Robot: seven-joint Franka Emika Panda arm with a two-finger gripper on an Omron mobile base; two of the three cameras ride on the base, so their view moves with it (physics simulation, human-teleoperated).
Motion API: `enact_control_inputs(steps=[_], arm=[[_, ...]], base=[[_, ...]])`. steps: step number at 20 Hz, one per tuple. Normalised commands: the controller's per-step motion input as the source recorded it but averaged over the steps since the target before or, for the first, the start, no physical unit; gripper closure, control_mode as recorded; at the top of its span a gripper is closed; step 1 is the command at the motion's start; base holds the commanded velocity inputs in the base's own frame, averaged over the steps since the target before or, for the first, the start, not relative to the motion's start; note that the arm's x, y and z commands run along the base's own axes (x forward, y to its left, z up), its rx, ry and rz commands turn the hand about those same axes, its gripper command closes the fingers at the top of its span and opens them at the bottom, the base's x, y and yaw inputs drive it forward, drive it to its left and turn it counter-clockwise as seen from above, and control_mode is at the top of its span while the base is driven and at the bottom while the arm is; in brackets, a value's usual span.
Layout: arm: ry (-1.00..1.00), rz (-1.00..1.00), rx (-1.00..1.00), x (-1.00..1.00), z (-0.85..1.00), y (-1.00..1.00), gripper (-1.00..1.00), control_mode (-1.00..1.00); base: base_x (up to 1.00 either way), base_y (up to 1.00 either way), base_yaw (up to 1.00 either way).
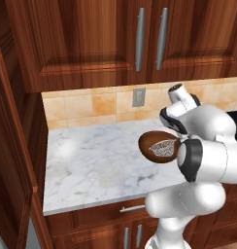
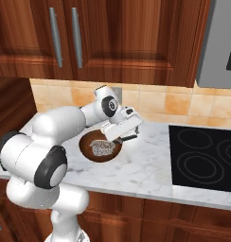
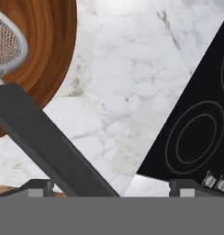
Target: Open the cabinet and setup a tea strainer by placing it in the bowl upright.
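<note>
Strainer point(image 2: 102, 147) sitting in bowl point(image 2: 87, 152); gripper point(image 2: 128, 137) hanging wide open, holding nothing.
Pulling away carelessly risks clipping the handle, tipping it.

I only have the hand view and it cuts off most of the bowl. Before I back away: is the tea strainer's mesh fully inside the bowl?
Observer: Yes. In the right base view the tea strainer has its mesh inside the rim of the bowl.
Operator: Where does the bowl stand?
Observer: On the marble counter, left of the black cooktop and apart from it.
Operator: And my gripper?
Observer: The gripper hangs open over the bowl's cooktop-side rim.
</note>
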Motion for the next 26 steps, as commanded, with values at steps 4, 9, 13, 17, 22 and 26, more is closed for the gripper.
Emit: enact_control_inputs(steps=[4,9,13,17,22,26], arm=[[0.13,0.00,0.00,0.18,-0.03,-0.03,-1.00,-1.00],[0.16,0.00,0.00,0.12,-0.16,0.00,-1.00,-1.00],[0.10,0.00,0.00,0.00,-0.28,0.00,-1.00,-1.00],[0.05,0.00,0.00,0.00,-0.22,0.00,-1.00,-1.00],[0.04,0.00,0.00,0.00,-0.10,0.00,-1.00,-1.00],[0.00,0.00,0.00,0.00,0.00,0.00,-1.00,-1.00]], base=[[0.00,0.00,0.00],[0.00,0.00,0.00],[0.00,0.00,0.00],[0.00,0.00,0.00],[0.00,0.00,0.00],[0.00,0.00,0.00]])
